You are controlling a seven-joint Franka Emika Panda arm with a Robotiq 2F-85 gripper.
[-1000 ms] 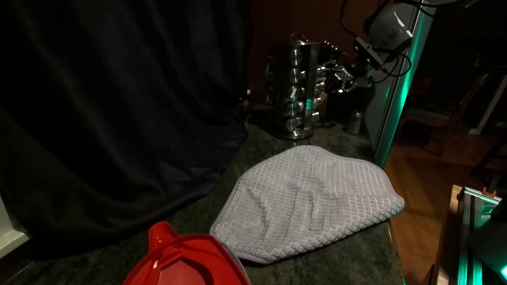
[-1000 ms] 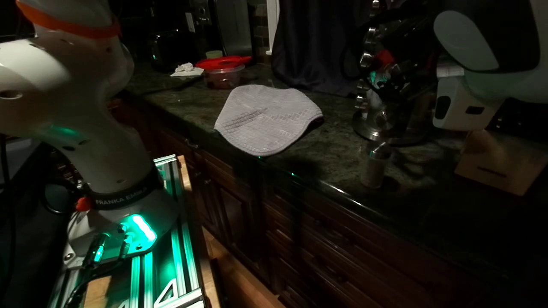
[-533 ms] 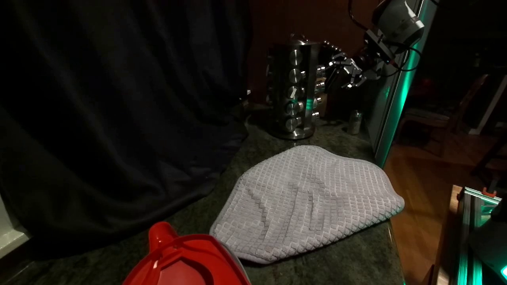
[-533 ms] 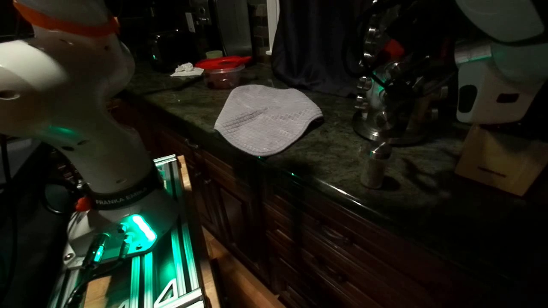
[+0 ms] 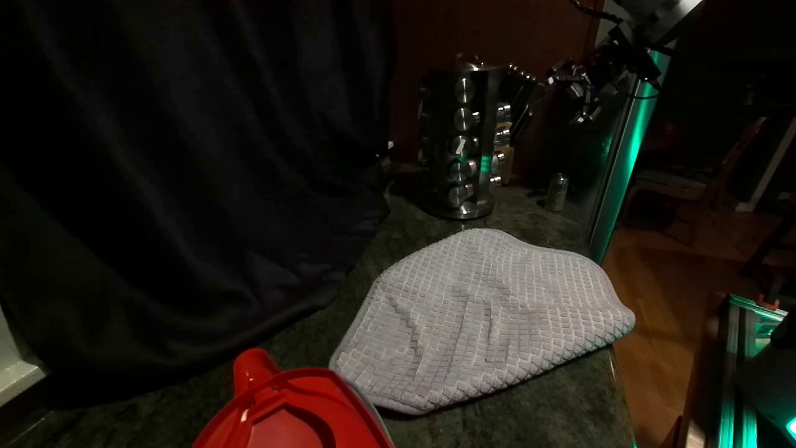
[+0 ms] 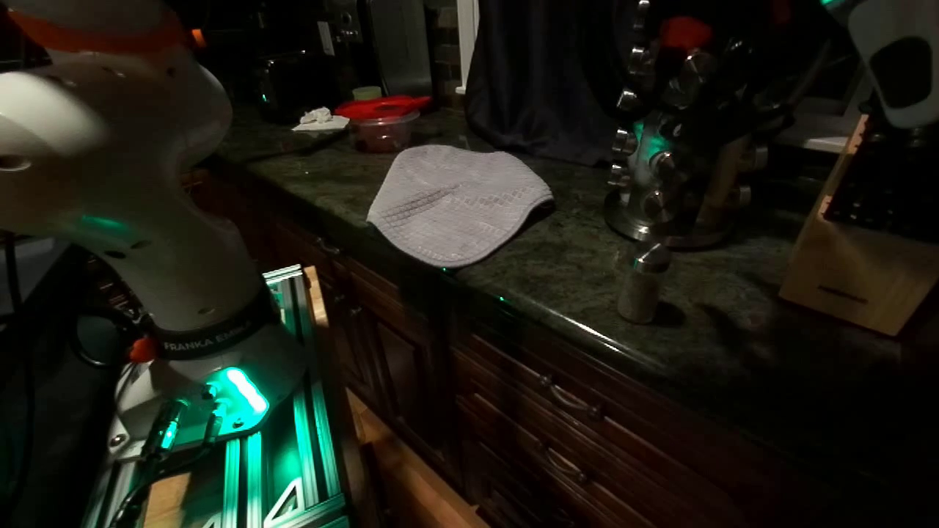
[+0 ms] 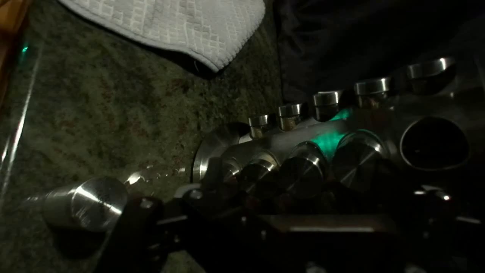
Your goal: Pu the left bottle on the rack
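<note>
Near the front edge of the counter point(image 6: 579, 257) stands the lone bottle point(image 6: 642, 286), upright; likely light, rigid, slick and breakable, it would best be taken by its steel cap point(image 7: 100, 204). Rightward in the wrist view come a cloth point(image 7: 182, 26), then the rack point(image 7: 291, 138), whose jars point(image 7: 362, 153) crowd one open slot point(image 7: 435, 144). The gripper point(image 5: 566, 99) hangs spread, grasping nothing; farther right, a knife block point(image 6: 851, 271) may limit its swing.
</note>
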